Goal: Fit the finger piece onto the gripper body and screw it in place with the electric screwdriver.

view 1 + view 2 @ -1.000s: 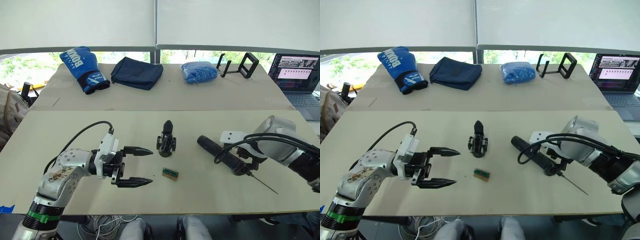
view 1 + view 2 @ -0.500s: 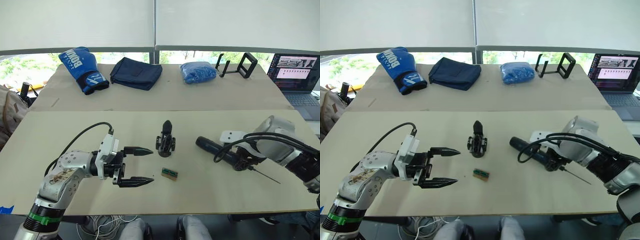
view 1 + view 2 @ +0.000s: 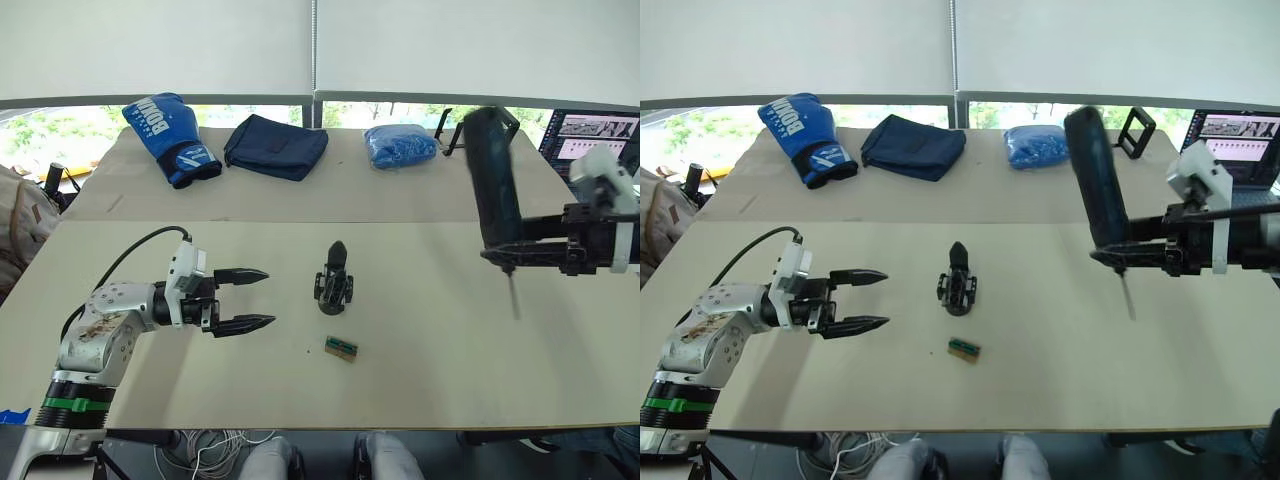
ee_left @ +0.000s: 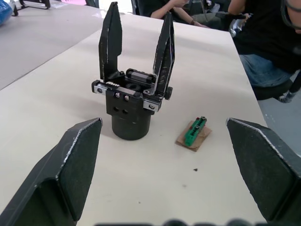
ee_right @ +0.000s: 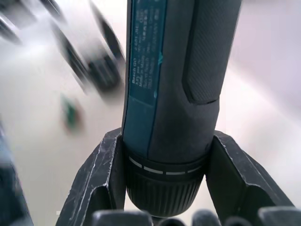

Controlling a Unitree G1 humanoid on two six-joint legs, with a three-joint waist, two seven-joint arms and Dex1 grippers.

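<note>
The gripper body (image 3: 334,283) stands upright on the counter (image 3: 420,380), our landmark here. In the left wrist view two black fingers rise from it; we cannot tell whether the finger piece is already seated. Left of the body, our left tool (image 3: 247,298) hovers well above the counter, spread wide and holding nothing. Well right of the body, our right tool (image 3: 522,251) is clamped on the screwdriver (image 3: 492,187), which is upright in the air, bit down.

We judge the driving step is starting. Next the bit must come over the body and line up with a screw; the left tool will likely steady the body.

A small green block (image 3: 341,347) lies just in front of the body. Beyond it a second counter carries a boxing glove (image 3: 168,138), dark cloth (image 3: 275,145), a blue bundle (image 3: 399,144) and a laptop (image 3: 590,140).
</note>
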